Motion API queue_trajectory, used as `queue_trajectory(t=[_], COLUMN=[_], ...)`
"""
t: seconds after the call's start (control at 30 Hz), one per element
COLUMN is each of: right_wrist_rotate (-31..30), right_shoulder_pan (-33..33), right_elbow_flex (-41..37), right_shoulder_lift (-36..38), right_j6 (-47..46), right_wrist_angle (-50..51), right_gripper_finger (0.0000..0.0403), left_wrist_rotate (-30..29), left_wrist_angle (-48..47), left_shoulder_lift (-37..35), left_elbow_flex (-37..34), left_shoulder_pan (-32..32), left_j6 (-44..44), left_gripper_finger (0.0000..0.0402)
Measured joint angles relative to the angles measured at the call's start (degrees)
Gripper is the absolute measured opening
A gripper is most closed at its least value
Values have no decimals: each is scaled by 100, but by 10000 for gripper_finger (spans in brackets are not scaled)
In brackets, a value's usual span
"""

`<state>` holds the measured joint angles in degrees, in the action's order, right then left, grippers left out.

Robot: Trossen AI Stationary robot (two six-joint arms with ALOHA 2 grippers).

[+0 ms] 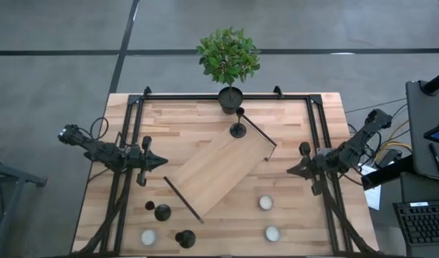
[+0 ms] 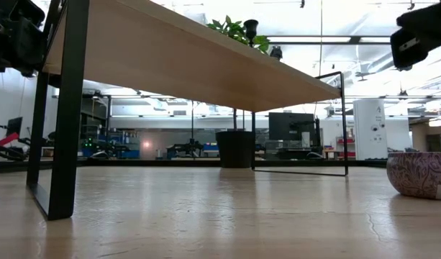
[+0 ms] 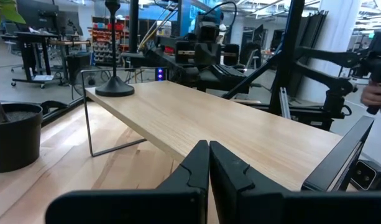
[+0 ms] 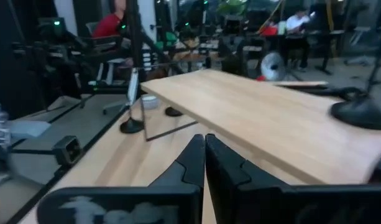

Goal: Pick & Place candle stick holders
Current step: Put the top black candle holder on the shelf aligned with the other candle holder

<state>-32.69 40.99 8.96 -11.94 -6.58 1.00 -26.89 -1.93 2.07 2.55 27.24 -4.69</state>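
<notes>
Candle stick holders: one [image 1: 238, 129] on riser, two [image 1: 162, 212] [image 1: 185, 239] on table.

Overhead, table-level and facing wrist cameras share the wooden shelf [image 1: 220, 170], seemingly.

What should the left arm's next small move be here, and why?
Probably opening the left gripper and easing it toward the two candle stick holders near the table's front-left. One holder already stands on the raised wooden shelf; those two are still on the table, on the left arm's side. Both grippers are shut and empty; the right gripper is moving opposite.
</notes>
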Motion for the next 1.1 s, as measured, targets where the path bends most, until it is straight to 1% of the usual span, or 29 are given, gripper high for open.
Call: queue_trajectory(t=[0.13,0.37,0.47,0.5,0.73,0.83,1.1], right_wrist_rotate=[-26,15,302,315,304,269,269], right_shoulder_pan=[-110,-141,-146,-150,-168,-168,-163], right_elbow_flex=[-92,-209,-233,-251,-281,-279,-281], right_shoulder_lift=[512,1194,1179,1177,1182,1195,1167], right_j6=[233,35,62,93,308,204,251], right_wrist_angle=[346,1141,1177,1204,1253,1185,1227], right_gripper_finger=[8,8,8,8,8,8,8], left_wrist_rotate=[0,0,2,0,43,46,44], left_wrist_angle=[0,0,2,0,-116,-114,-127], left_shoulder_lift=[0,0,0,2,2,13,15], left_elbow_flex=[-1,0,-1,-1,22,19,19], left_shoulder_pan=[0,0,0,0,3,7,7], left_j6=[0,0,0,0,-81,-242,-264], left_gripper_finger=[10,10,10,10,10,10,10])
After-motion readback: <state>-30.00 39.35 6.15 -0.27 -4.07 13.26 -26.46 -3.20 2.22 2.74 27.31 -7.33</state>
